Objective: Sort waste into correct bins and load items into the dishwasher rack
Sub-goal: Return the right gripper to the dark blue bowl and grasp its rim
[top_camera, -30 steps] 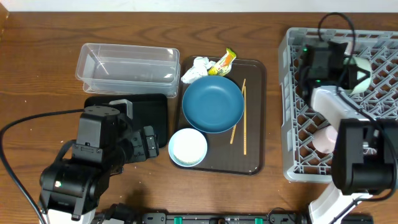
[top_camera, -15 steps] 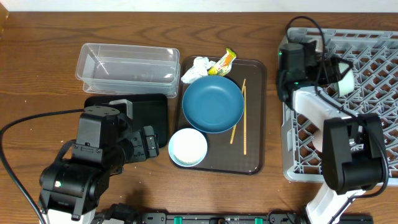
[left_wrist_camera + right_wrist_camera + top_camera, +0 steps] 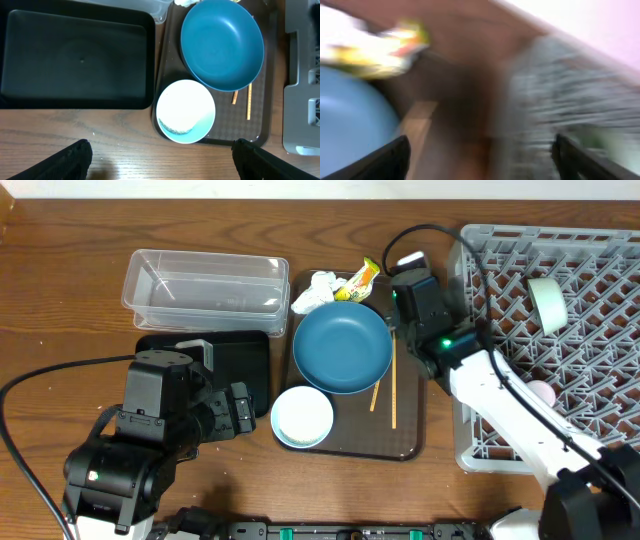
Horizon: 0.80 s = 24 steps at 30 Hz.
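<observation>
My right gripper (image 3: 408, 280) hangs open and empty over the brown tray's far right corner, beside the dishwasher rack (image 3: 470, 370); its wrist view is blurred. In the rack lie a pale bowl (image 3: 546, 302) on its side and a pink cup (image 3: 540, 392). The tray holds the dark-blue bowl (image 3: 342, 347), a mint-rimmed bowl (image 3: 186, 111) with rice specks, and chopsticks (image 3: 392, 380). A tissue (image 3: 315, 290) and a yellow wrapper (image 3: 360, 278) sit at its far edge. My left gripper (image 3: 160, 165) stands open over the black tub's right edge, just left of the mint-rimmed bowl.
The clear tub (image 3: 205, 280) stands at the back left. In front of it lies the black tub (image 3: 75, 60), partly under my left arm in the overhead view. The brown tray (image 3: 410, 430) lies between the tubs and the rack. A cable loops over the rack's left rim.
My right gripper has opened, left the pale bowl in the rack and swung left, out over the tray's far right corner. The left arm has not moved.
</observation>
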Each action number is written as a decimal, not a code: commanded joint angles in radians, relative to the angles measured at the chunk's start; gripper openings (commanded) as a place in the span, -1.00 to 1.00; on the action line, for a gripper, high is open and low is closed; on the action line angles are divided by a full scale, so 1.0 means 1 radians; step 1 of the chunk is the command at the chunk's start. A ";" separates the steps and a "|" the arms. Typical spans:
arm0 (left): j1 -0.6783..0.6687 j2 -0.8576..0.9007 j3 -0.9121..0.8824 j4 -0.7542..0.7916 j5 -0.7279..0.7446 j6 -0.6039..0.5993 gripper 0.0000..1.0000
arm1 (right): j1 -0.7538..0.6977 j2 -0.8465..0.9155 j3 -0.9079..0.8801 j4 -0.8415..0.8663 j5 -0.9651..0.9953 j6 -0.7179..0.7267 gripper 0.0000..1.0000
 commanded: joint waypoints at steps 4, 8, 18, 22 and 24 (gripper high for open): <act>0.001 0.000 0.019 -0.003 -0.008 -0.001 0.84 | -0.004 0.051 0.004 -0.085 -0.414 0.537 0.43; 0.001 0.000 0.019 -0.003 -0.008 -0.001 0.83 | -0.008 0.109 0.004 -0.137 -0.461 0.635 0.27; 0.001 0.000 0.019 -0.003 -0.008 -0.001 0.84 | -0.018 0.214 0.004 -0.207 -0.478 0.690 -0.22; 0.001 0.000 0.019 -0.003 -0.008 -0.001 0.84 | -0.029 0.202 0.005 -0.208 -0.478 0.690 -0.85; 0.001 0.000 0.019 -0.003 -0.008 -0.001 0.83 | -0.043 0.192 0.005 -0.211 -0.478 0.690 -0.97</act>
